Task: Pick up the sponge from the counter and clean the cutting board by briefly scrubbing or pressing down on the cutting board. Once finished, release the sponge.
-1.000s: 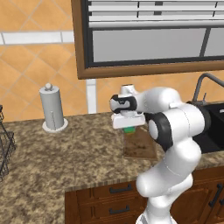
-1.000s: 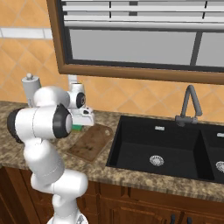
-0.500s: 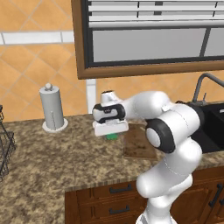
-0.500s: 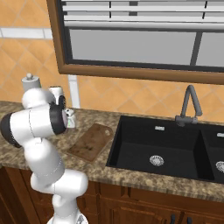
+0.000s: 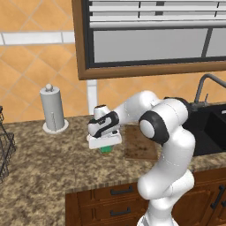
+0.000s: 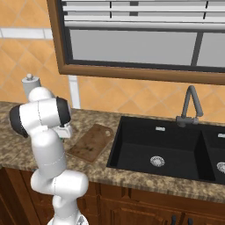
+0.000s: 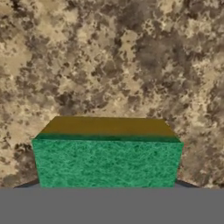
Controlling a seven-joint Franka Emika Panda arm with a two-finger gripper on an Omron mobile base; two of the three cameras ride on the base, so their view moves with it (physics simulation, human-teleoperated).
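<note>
Carried off the cutting board to the left; gripper clamped on the sponge above the counter. Scrubbing apparently finished, only release left.

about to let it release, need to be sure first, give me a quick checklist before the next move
1. Sponge in the tool: ok, green block sits in its grip.
2. Sponge above granite counter, not cutting board: ok for setting down.
3. Sponge clear of the counter: looks lifted, height cannot tell.
4. Paper towel holder away from the drop spot: ok.
5. Cutting board scrubbed: cannot tell.
</note>
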